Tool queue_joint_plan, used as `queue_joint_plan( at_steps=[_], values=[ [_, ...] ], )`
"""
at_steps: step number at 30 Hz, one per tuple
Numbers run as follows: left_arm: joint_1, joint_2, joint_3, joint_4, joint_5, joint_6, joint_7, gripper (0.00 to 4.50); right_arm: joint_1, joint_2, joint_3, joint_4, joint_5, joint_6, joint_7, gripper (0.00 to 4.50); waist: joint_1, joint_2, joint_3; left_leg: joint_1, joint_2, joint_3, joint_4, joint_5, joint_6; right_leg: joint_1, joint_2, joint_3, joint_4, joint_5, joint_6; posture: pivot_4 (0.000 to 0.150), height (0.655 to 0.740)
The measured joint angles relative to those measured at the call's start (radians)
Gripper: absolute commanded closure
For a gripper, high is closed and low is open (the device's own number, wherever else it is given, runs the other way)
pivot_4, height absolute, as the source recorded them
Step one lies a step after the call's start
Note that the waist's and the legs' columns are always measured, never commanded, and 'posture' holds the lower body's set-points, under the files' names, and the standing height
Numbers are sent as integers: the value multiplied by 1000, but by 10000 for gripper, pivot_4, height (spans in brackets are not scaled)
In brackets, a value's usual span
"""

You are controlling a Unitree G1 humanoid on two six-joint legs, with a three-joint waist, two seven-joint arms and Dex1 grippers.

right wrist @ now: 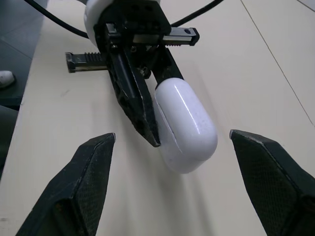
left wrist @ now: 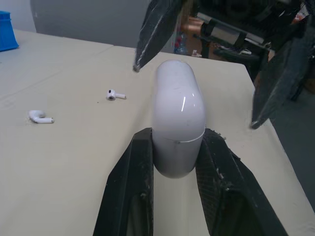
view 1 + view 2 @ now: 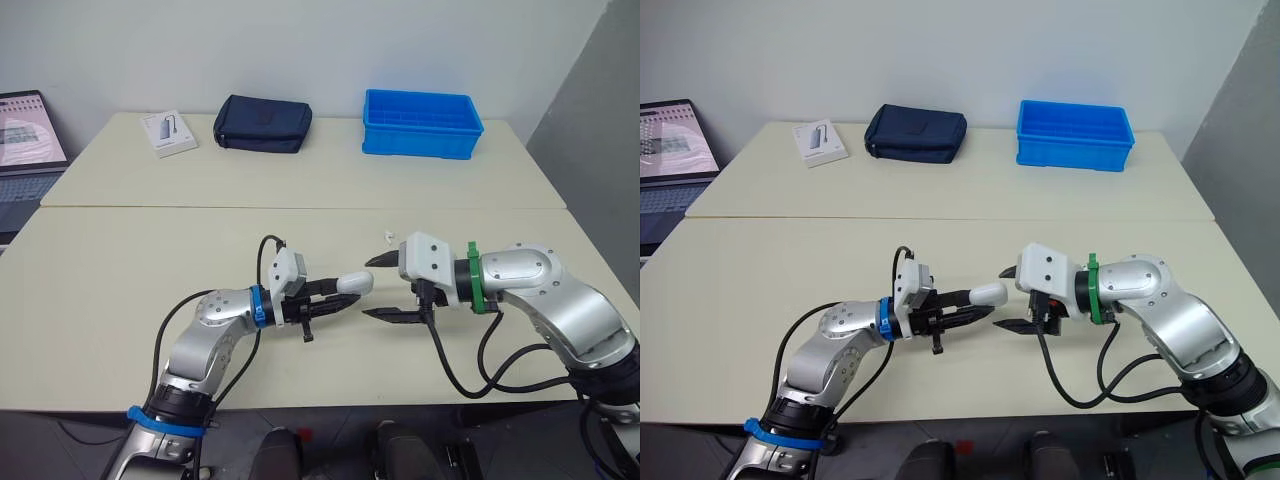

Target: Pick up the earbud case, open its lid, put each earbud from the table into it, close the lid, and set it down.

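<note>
- The earbud case (image 2: 177, 113) is a single white, glossy shell with rounded ends, shaped like a pill. A thin seam runs round it and the lid sits closed.
- The case lies roughly level, lifted off the pale surface (image 3: 200, 240), over the near half of it between the two arms. Its free rounded end points toward the right arm.
- The left claw (image 3: 347, 291) is closed onto the case. Its two black fingers press against opposite sides of the lower part, right at the seam.
- The right claw (image 3: 367, 288) is spread wide and has nothing in it. Its two fingertips stand either side of the case's free end, clear of the shell, one above and one below in the head view.
- Two earbuds (image 2: 116, 94) lie loose on the surface, white with short stems. The second earbud (image 2: 40, 117) lies apart from the first.
- In the head view one of them shows as a small white speck just beyond the right claw.
- On the far half of the surface there is one of each:
  - a blue bin (image 3: 421, 123)
  - a dark navy pouch (image 3: 263, 124)
  - a small white box (image 3: 169, 133)
- One open laptop (image 3: 28, 150) stands off the surface's left end.
</note>
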Motion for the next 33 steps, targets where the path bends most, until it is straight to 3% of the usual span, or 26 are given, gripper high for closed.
queue_joint_plan(
  at_steps=[17,28,33],
  values=[
    [22,49,-39,8,76,-163,-51,36889,-64,35,-7,53,8,24,61,6033,0,0,0,1,0,0,0,0,0,0,0,0,1,0,-1,1500,7400],
    [22,49,-40,17,77,-151,-64,36889,-66,53,-44,53,49,92,60,6033,0,0,0,1,0,0,0,0,0,0,0,0,1,0,-1,1500,7400],
    [23,48,-39,17,68,-111,-62,36889,-64,4,-41,36,43,85,107,6033,0,0,0,0,0,0,0,0,0,-1,0,0,1,0,-1,1500,7400]
  ],
)
